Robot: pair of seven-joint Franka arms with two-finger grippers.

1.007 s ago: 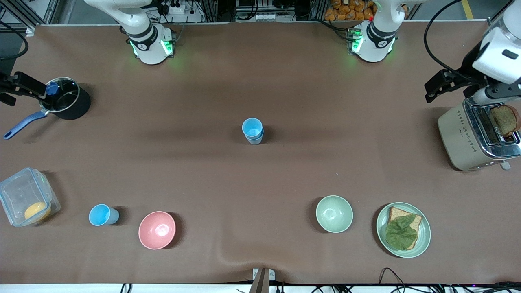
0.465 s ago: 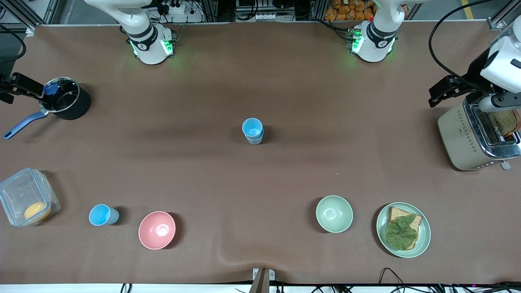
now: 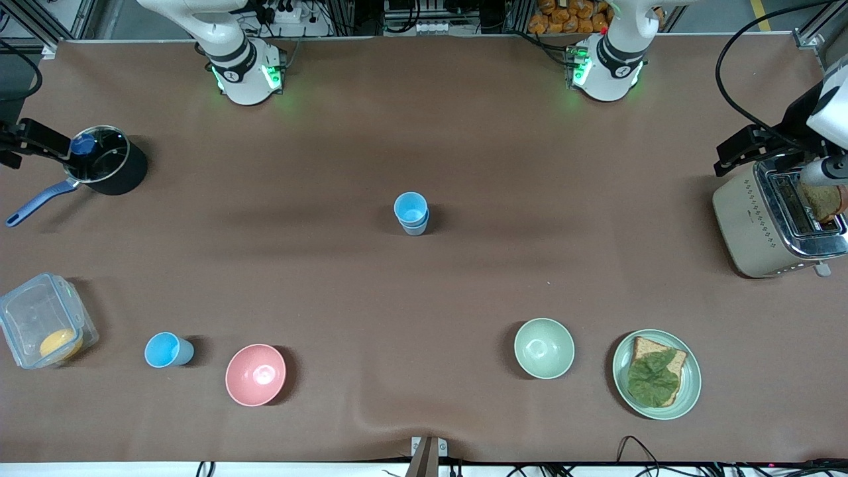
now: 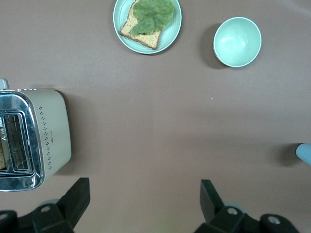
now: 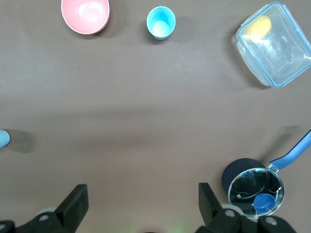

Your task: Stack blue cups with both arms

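Note:
The two blue cups [image 3: 411,213] stand nested one inside the other, upright, at the middle of the table. They show only as a sliver in the left wrist view [image 4: 304,154] and in the right wrist view [image 5: 3,138]. My left gripper [image 3: 729,154] hangs open and empty [image 4: 143,194] in the air beside the toaster [image 3: 748,225]. My right gripper [image 3: 41,147] hangs open and empty [image 5: 142,194] beside the black pot [image 3: 109,169]. Both grippers are well away from the cups.
A bright sky-blue cup [image 3: 163,349], a pink bowl [image 3: 256,374] and a clear lidded box [image 3: 43,328] sit near the front camera at the right arm's end. A green bowl [image 3: 544,348] and a plate [image 3: 619,371] with bread and lettuce sit at the left arm's end.
My left arm has shifted slightly toward its end of the table. My right gripper has shifted slightly toward its own table edge. The cups have not moved.

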